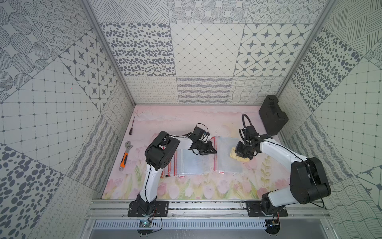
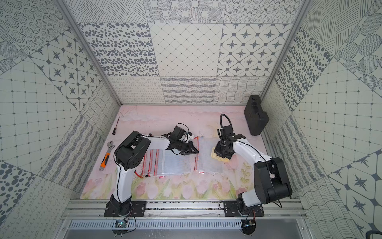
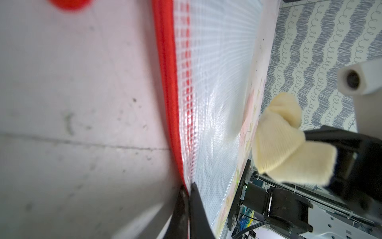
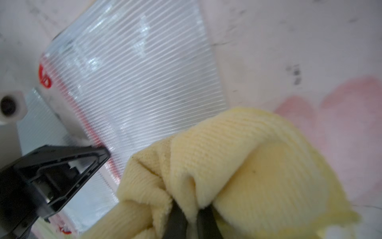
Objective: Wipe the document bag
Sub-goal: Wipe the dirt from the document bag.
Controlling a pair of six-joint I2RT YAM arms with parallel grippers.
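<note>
Right of the desk's (image 1: 186, 120) middle lies the document bag (image 1: 226, 159) (image 2: 207, 159), a clear mesh pouch with a red zipper strip along its left edge and a small red tag at its near corner. The left fingers (image 1: 212, 150) (image 3: 196, 209) are pressed together on that strip; the left wrist view shows the red edge pinched between the two black tips. At the bag's opposite edge, the right fingers (image 4: 177, 217) are clamped on a bunched yellow cloth (image 1: 245, 159) (image 4: 248, 155), which overlaps the bag's right side in both top views and spills onto the pink floral desk beside it. Just left of the bag, with a narrow gap between, sits a fanned stack of similar mesh bags (image 1: 192, 163), partly hidden under the left arm. Farther left lie an orange-handled adjustable wrench (image 1: 125, 154) and, beyond it, a screwdriver (image 1: 131, 126). A black case (image 1: 272, 115) stands by the wall at the far right corner
</note>
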